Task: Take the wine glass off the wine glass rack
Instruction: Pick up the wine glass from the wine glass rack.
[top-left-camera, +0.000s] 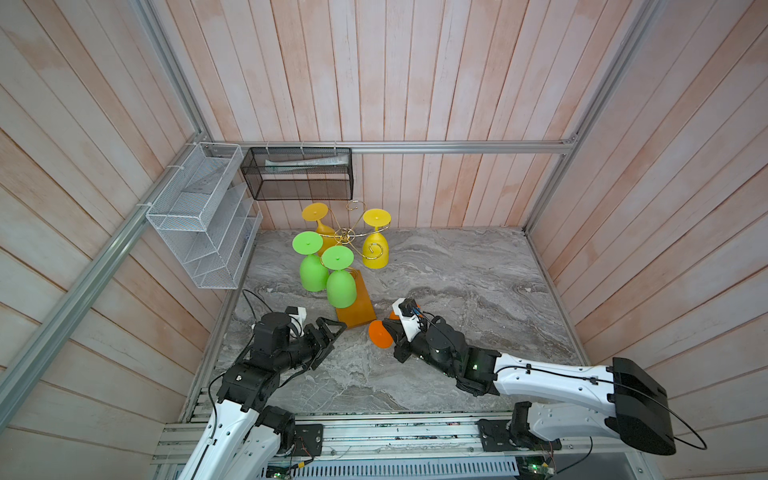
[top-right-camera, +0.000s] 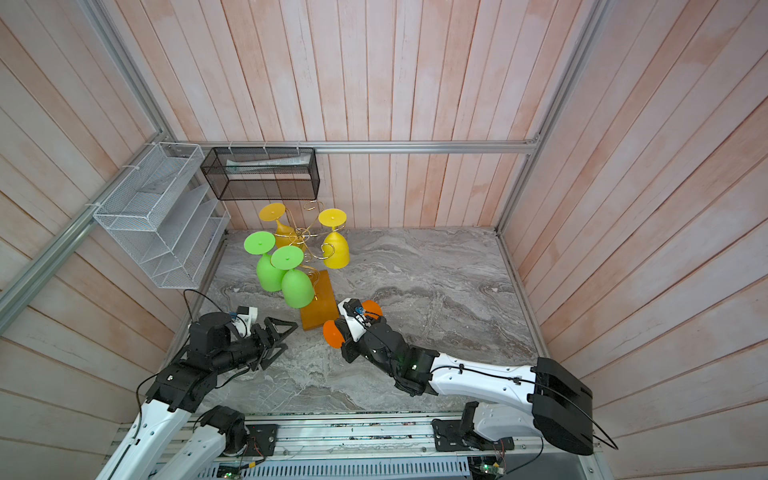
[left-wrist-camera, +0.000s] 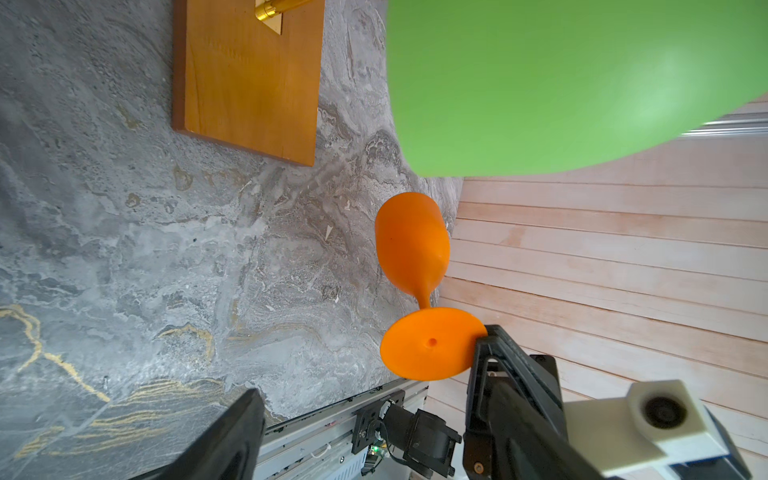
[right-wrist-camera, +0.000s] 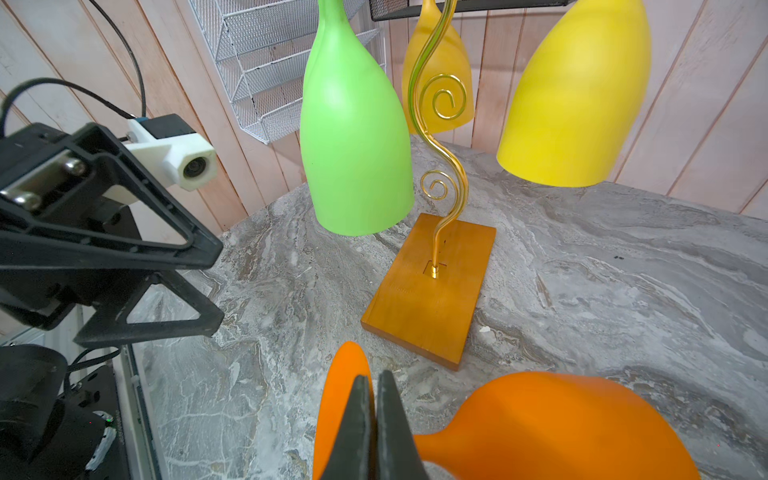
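An orange wine glass lies on its side well above the marble table, just in front of the wine glass rack's amber wooden base. My right gripper is shut on its stem, between the round foot and the bowl. The glass does not touch the table. My left gripper stands open and holds nothing, left of the base; in its wrist view one fingertip of my right gripper is at the rim of the orange foot.
Two green glasses and two yellow ones hang upside down from the rack's gold scroll arms. A white wire shelf and a black mesh basket hang on the walls behind.
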